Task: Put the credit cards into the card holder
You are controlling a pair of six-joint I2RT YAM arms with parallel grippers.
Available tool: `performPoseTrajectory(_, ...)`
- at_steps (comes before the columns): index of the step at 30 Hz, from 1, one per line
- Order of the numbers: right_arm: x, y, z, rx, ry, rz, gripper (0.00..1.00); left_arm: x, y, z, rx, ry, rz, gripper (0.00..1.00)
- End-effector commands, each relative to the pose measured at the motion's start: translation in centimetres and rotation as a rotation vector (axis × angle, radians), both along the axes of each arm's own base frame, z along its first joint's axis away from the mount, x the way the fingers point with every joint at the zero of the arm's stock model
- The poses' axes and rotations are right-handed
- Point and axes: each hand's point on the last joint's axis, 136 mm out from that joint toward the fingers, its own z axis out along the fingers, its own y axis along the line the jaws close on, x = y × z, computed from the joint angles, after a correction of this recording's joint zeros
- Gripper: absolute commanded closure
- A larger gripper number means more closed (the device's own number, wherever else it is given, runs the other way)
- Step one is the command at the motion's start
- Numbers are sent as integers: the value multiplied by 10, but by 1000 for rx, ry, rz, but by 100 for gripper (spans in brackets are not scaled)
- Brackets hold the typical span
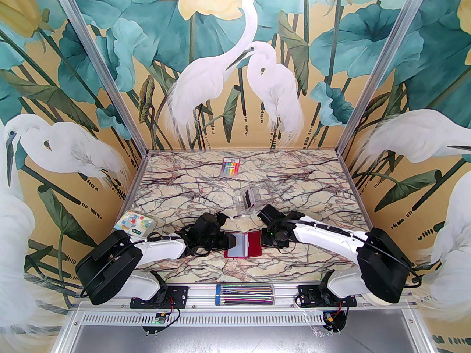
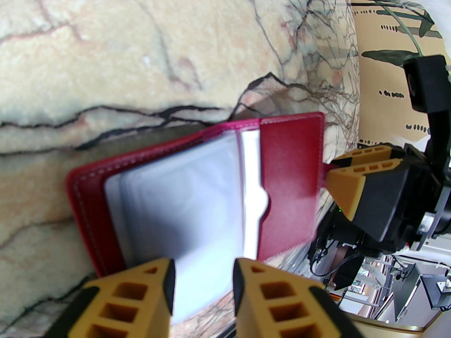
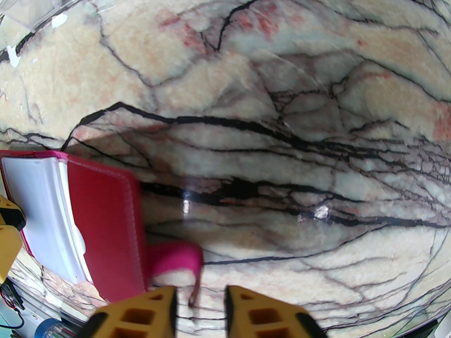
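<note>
On my feed the card holder [image 1: 243, 245] is deep red with pale stitching, cloudy grey-white sleeves [image 2: 183, 195] inside and a hotter pink snap tab [image 3: 176, 259], and the table [image 1: 176, 182] is cream marble with black veins and rosy blotches. The left gripper [image 2: 203, 273] and right gripper [image 3: 201, 294] both have mustard-yellow fingers edged in black. The pack [image 1: 230, 167] at the far end looks rainbow-striped, I think, though it's tiny from up top.

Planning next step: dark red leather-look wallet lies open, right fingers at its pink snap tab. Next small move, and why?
Probably lift the right gripper clear of the pink snap tab. Its fingers stand apart at the tab, the dark red leather-look wallet lies open with clear sleeves exposed, and the left gripper straddles the sleeves' edge.
</note>
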Motion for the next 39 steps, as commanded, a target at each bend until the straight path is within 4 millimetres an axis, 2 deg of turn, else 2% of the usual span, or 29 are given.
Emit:
performPoseTrajectory(1, 12, 4, 39, 42, -87, 9, 57, -4, 0, -3, 9, 12, -8, 67)
performPoseTrajectory(5, 17, 19, 81, 166, -156, 19, 56, -4, -1, 1, 7, 5, -11, 68)
performPoseTrajectory(7, 16, 31, 95, 239, -166, 35, 58, -3, -1, 2, 5, 2, -11, 68)
performPoseTrajectory(10, 14, 52, 105, 324, -154, 66, 60, -2, -1, 3, 4, 0, -9, 68)
performPoseTrajectory(12, 13, 64, 102, 336, -133, 85, 62, -3, -1, 3, 4, -1, -10, 68)
performPoseTrajectory(15, 13, 76, 87, 298, -102, 109, 66, -2, -1, 5, 4, -6, -11, 68)
performPoseTrajectory(24, 12, 71, 16, 173, 8, 71, 72, -4, 1, 3, 11, -2, -9, 68)
performPoseTrajectory(30, 6, 65, -8, 147, 46, 53, 74, -3, 1, 3, 12, -3, -9, 68)
performPoseTrajectory(39, 2, 58, -30, 96, 80, 39, 75, -5, 2, 1, 15, 0, -8, 68)
